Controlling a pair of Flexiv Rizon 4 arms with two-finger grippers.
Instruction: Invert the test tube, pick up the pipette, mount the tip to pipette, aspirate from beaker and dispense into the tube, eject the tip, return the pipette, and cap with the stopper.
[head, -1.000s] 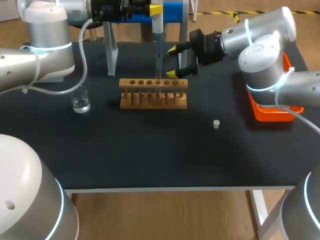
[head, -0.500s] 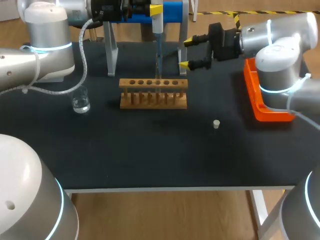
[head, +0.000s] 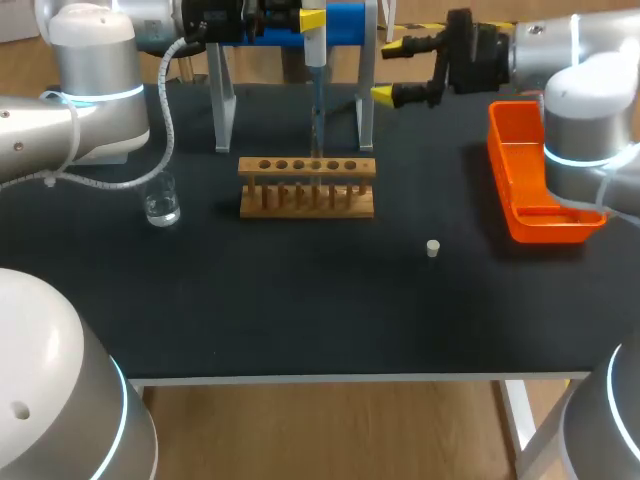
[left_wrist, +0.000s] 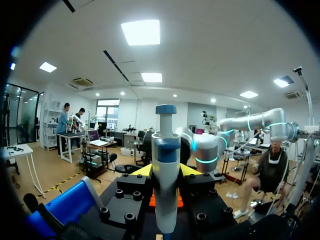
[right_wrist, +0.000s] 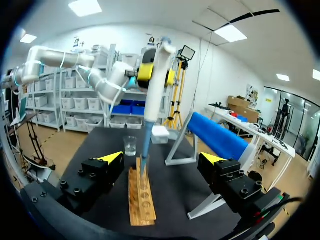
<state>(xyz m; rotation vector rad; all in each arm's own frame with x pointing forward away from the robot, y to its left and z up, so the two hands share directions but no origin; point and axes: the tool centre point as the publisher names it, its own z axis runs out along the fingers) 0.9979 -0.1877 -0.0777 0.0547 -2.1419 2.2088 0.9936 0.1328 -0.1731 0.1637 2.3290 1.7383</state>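
My left gripper (head: 312, 18) is shut on the white-and-blue pipette (head: 314, 48) and holds it upright over the wooden rack (head: 307, 187). In the left wrist view the pipette (left_wrist: 166, 190) stands between the yellow fingertips of my left gripper (left_wrist: 166, 172). Its tip reaches down into a clear test tube (head: 316, 135) that stands in the rack. My right gripper (head: 390, 71) hangs open behind and to the right of the rack, holding nothing. In the right wrist view my right gripper (right_wrist: 161, 159) faces the pipette (right_wrist: 155, 85), the tube (right_wrist: 144, 167) and the rack (right_wrist: 141, 192). The beaker (head: 161, 200) sits left of the rack, the stopper (head: 432, 248) to its front right.
An orange tray (head: 530, 190) lies at the table's right side. A blue pipette stand (head: 345, 20) on metal legs (head: 222, 95) stands behind the rack. A small white box (right_wrist: 160, 132) sits beyond the rack near the beaker (right_wrist: 130, 146).
My right gripper has drawn back from the tube, up and to the right, staying open. The left arm and the pipette have kept still.
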